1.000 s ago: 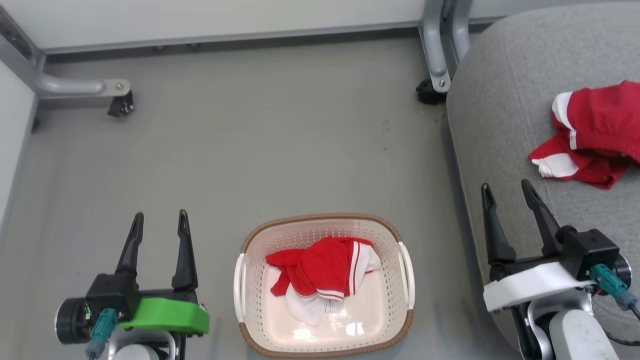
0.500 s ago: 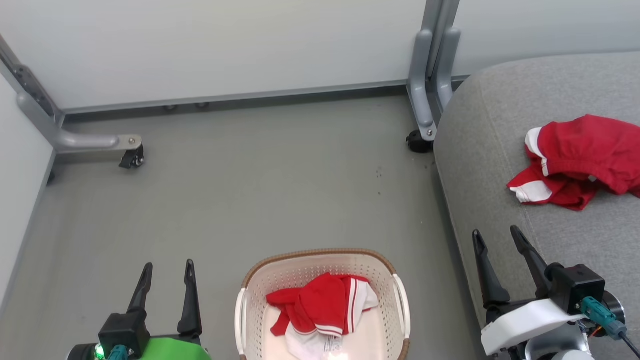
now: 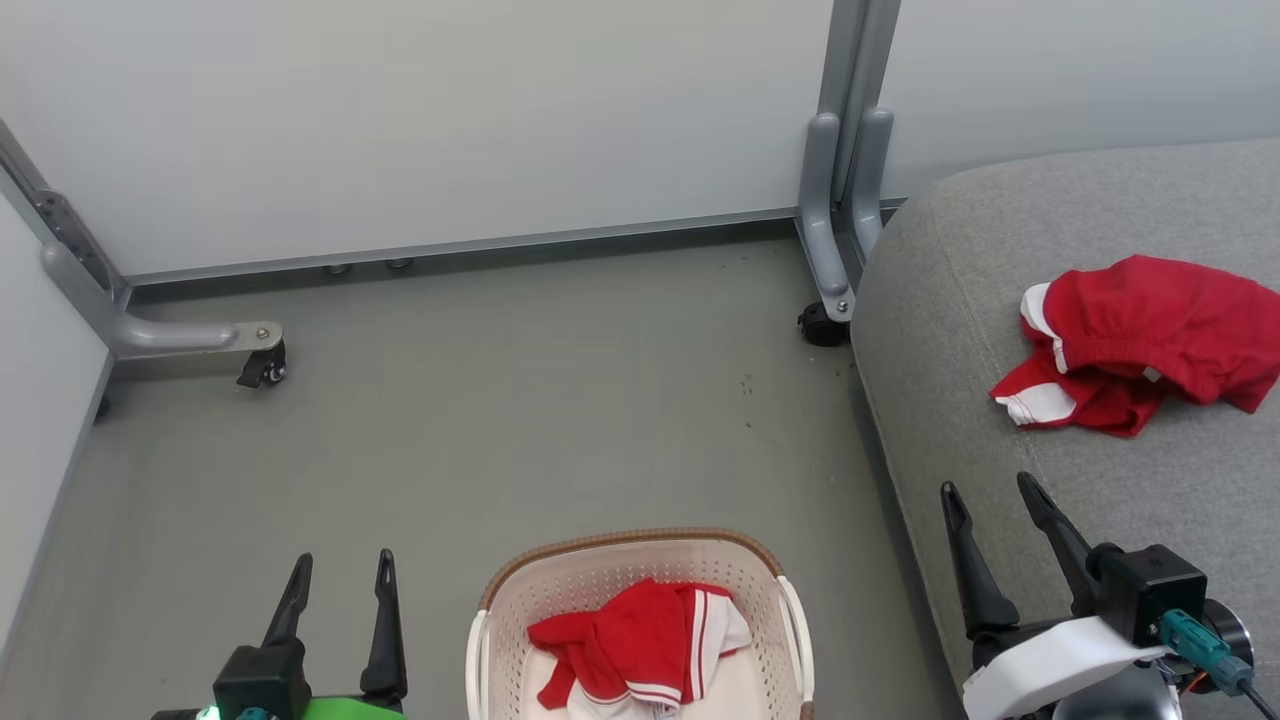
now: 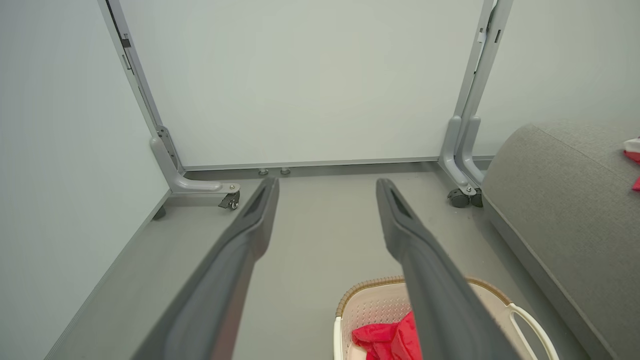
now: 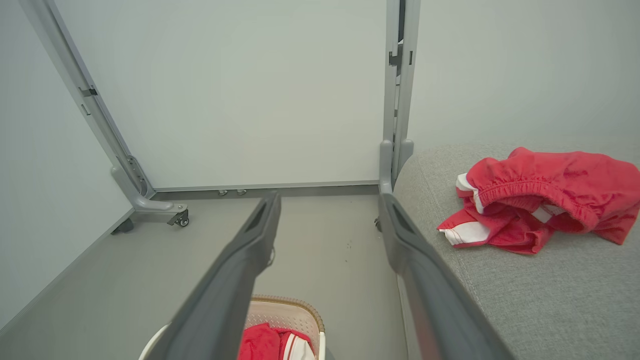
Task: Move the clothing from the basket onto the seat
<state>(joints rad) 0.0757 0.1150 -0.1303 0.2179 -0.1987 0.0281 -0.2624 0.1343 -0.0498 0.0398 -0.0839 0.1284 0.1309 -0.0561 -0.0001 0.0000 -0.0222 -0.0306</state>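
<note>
A cream basket (image 3: pixel 520 590) with a brown rim stands on the floor at the bottom middle of the head view, holding a crumpled red and white garment (image 3: pixel 625 640). Another red garment (image 3: pixel 1130 340) lies on the grey seat (image 3: pixel 960 300) at the right. My left gripper (image 3: pixel 342 562) hangs open and empty to the left of the basket. My right gripper (image 3: pixel 985 490) is open and empty over the seat near its left edge. The left wrist view shows the basket (image 4: pixel 365 295) and its clothing (image 4: pixel 385 340) low between the fingers. The right wrist view shows the garment (image 5: pixel 540 195) on the seat (image 5: pixel 550 295).
Pale partition walls close the space at the back and left. Their grey metal feet with castors (image 3: pixel 262 365) (image 3: pixel 822 325) rest on the grey floor (image 3: pixel 520 400). The floor lies open between the basket and the back wall.
The whole head view has shifted: the camera has tilted up, so the basket and grippers sit lower in the picture. Both grippers stay open; the clothing has not moved.
</note>
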